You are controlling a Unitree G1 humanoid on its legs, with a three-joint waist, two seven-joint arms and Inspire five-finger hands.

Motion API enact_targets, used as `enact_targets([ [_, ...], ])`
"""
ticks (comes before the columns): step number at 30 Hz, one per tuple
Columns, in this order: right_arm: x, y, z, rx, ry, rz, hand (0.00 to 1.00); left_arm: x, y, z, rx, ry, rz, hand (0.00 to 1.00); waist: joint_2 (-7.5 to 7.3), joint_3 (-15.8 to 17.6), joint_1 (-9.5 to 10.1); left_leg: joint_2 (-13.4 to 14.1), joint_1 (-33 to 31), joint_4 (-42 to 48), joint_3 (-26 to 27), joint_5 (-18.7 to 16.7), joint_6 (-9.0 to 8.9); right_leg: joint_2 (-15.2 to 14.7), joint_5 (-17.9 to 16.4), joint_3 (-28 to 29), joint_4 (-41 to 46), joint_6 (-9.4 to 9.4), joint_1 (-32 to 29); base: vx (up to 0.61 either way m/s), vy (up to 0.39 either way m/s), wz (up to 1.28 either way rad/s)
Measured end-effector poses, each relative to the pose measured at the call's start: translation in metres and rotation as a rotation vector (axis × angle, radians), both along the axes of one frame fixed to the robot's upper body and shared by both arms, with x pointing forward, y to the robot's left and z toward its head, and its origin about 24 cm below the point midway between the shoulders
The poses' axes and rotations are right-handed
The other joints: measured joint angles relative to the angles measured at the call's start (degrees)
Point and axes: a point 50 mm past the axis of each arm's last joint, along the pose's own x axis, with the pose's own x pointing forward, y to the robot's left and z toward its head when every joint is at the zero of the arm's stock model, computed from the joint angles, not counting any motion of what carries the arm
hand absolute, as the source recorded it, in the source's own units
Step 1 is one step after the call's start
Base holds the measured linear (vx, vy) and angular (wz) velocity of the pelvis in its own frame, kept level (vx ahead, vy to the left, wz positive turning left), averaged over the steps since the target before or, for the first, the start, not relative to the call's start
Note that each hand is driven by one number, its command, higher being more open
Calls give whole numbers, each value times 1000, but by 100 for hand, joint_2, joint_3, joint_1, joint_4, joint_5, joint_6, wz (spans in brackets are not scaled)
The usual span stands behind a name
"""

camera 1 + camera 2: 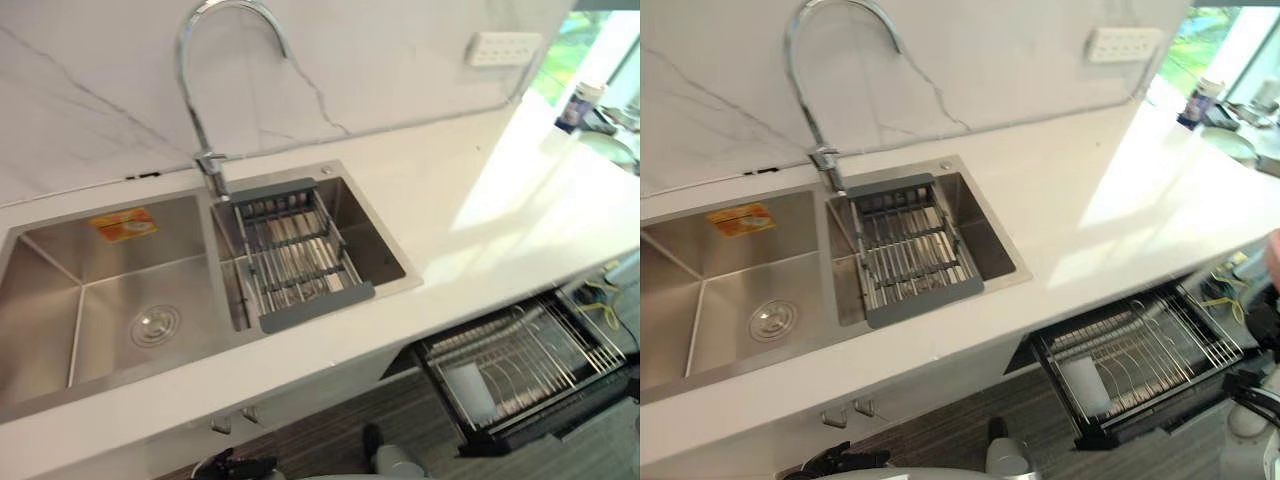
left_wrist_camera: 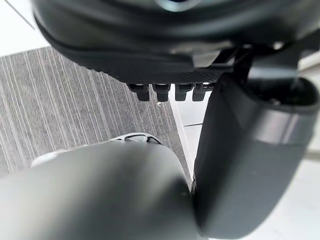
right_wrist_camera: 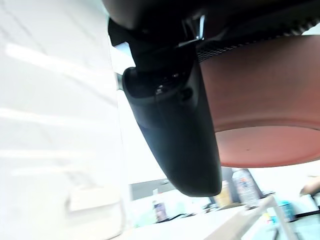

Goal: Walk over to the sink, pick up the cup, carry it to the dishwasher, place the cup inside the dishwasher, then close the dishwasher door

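Sink [image 1: 60,300] brushed steel; worktop [image 1: 470,220] glossy white; tap [image 1: 188,80] chrome; cup [image 3: 265,100] smooth matt.

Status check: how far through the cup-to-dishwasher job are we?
Done: pickup. The pink cup is held in the right robot hand, and the sink holds no cup. In hand: the carry. Left: set it in the open dishwasher rack, then close the door. The left robot hand hangs over the floor.

Daylight from the window [image 1: 598,45] glares on the countertop [image 1: 525,195].
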Motion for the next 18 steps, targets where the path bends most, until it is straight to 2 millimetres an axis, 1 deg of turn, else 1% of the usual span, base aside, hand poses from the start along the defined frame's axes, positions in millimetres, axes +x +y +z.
enact_targets([
  [1,-7,-1,-7,25,-26,-49,0,9,-1,1,-8,-17,8,100,-1,146,-6,61,-148,196,14,-67,37,8,-1,-35,3,1,-71,-166,65,-20],
  [2,-10,1,-13,50,-39,-74,0,17,-1,3,-15,-34,14,100,-1,312,-10,117,-268,358,62,-122,88,19,15,-58,-12,-22,-146,-167,72,-23],
  [3,-11,3,-16,66,-49,-79,0,20,-1,3,-18,-43,20,100,-13,386,3,149,-318,418,115,-139,104,21,34,-93,-33,-50,-189,-157,79,-44],
  [4,-10,7,-21,98,-64,-82,0,26,-1,5,-32,-56,39,100,-23,510,74,201,-393,476,264,-153,128,-6,47,-251,-116,-125,-275,-117,68,-50],
  [5,-8,9,-24,111,-69,-77,0,28,-2,5,-41,-58,50,100,-30,561,97,229,-418,482,354,-156,135,-34,46,-377,-169,-210,-321,-116,114,-78],
  [6,-4,15,-28,128,-73,-60,0,33,-2,7,-50,-66,57,100,-36,640,173,288,-447,466,567,-147,165,-114,32,-680,-198,-363,-416,-66,103,-85],
  [7,0,19,-30,139,-82,-43,0,36,-3,7,-60,-71,66,100,-55,702,222,329,-436,458,749,-138,227,-216,7,-956,-100,-407,-518,-44,107,-95],
  [8,5,23,-31,151,-94,-26,0,37,-3,8,-68,-73,76,100,-78,762,230,355,-396,446,894,-152,258,-369,-25,-1230,168,-457,-629,15,57,-75],
  [9,8,27,-35,168,-100,-18,0,39,-3,9,-71,-71,79,100,-92,866,207,381,-307,425,1000,-160,282,-594,-105,-1592,807,-561,-686,52,39,-55],
  [10,8,30,-43,194,-83,-14,0,39,-3,9,-64,-67,96,100,-111,892,197,446,-262,394,1086,-151,269,-753,-408,-1960,1503,-621,-700,77,10,-40],
  [12,8,34,-54,229,-64,-8,0,40,-1,10,-60,-74,99,100,-113,900,228,579,-268,392,1162,-114,203,-830,-752,-2285,2000,-601,-712,136,-64,-27],
  [13,9,39,-62,253,-54,-3,0,44,0,11,-51,-89,101,100,-142,925,219,614,-316,409,1149,-72,126,-785,-839,-2315,1917,-469,-669,145,-121,-13],
  [14,12,42,-67,270,-48,7,0,47,3,13,-34,-100,113,100,-181,971,205,670,-372,408,1122,-38,34,-641,-870,-2375,1602,-406,-573,122,-163,-7],
  [15,16,44,-68,277,-50,18,0,48,4,13,-30,-100,121,100,-176,993,211,722,-385,402,1130,-10,-14,-538,-856,-2387,1400,-384,-512,103,-172,-17],
  [16,25,50,-67,284,-63,47,0,49,6,14,-30,-106,134,100,-169,1075,221,793,-324,351,1146,28,-78,-371,-790,-2385,1091,-344,-365,103,-182,-25],
  [17,34,56,-66,284,-72,88,0,49,6,14,-37,-111,156,100,-180,1130,255,798,-157,172,1198,108,-160,-258,-732,-2351,884,-355,-217,70,-129,-22],
  [18,36,57,-66,285,-72,96,0,49,6,14,-38,-110,159,100,-182,1132,268,791,-121,132,1215,124,-166,-245,-726,-2339,855,-356,-194,52,-96,-20],
])
